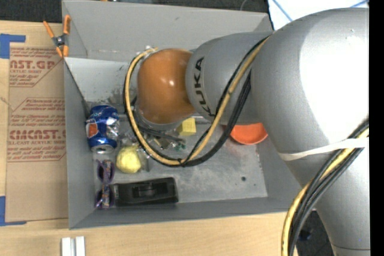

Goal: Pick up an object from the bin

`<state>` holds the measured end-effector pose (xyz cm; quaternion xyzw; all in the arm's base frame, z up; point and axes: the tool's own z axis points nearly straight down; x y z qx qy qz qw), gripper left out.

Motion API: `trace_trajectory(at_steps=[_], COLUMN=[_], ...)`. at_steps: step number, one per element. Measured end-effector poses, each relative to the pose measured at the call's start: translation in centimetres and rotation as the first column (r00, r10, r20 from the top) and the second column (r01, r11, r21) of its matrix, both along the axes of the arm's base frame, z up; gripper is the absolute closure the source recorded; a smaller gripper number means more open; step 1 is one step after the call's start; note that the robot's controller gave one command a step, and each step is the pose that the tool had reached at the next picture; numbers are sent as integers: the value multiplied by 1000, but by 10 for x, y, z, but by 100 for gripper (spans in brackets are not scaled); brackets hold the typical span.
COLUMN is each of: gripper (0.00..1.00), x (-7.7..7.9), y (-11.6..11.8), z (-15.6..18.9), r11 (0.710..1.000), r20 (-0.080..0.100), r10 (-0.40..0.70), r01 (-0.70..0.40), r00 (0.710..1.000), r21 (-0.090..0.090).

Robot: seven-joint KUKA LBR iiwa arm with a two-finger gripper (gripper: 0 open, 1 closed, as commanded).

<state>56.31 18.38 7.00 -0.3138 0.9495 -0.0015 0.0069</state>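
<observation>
Since the orange wrist cover sits right over it, the tool is mostly hidden, so can't tell how open it is or whether it has anything. It's low in the grey metal bin, left of centre. Nearest things: a small round yellow lemon-like ball just below-left of it, and a small yellow block at its right edge; which is the target can't be told. Ball prob. light, smooth, apt to roll, so grip across its widest part. Block looks stiff w/ flat faces, easy to pinch on opposite sides. By the left wall, a crushed blue soda can: light, dented, prob. slippery, best taken across the flattened body. Near the front wall, well apart from the tool, lies a flat black rectangular object.
</observation>
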Motion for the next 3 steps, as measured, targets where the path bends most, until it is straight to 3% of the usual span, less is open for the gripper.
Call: trace_trajectory(at_steps=[1,2,3], gripper=[100,100,100], x=[-20,-32,-32], y=[-13,14,7], z=[64,106,119], r11=[1000,999,999], r20=[-5,-3,-17], r10=[11,35,48], r01=[-11,-35,-48], r00=[1000,999,999], r21=[-2,1,-1])
